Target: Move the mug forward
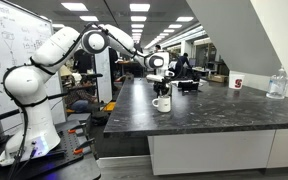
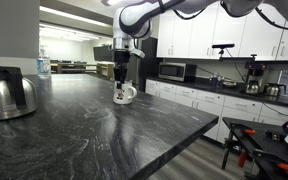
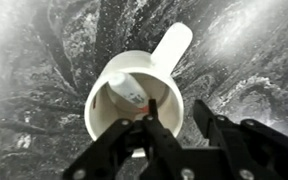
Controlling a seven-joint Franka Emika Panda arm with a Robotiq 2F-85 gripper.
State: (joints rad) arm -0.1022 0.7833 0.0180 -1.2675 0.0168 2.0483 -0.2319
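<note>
The mug (image 3: 136, 98) stands on the counter below the opening gripper (image 3: 149, 125); lifting the hand away is called for.

Both exterior views look low across the dark desk (image 1: 214, 105) from opposite ends, sharing the mug (image 2: 125, 94) and the hand (image 1: 161, 88). The wrist view looks straight down — very close — into the mug.
</note>
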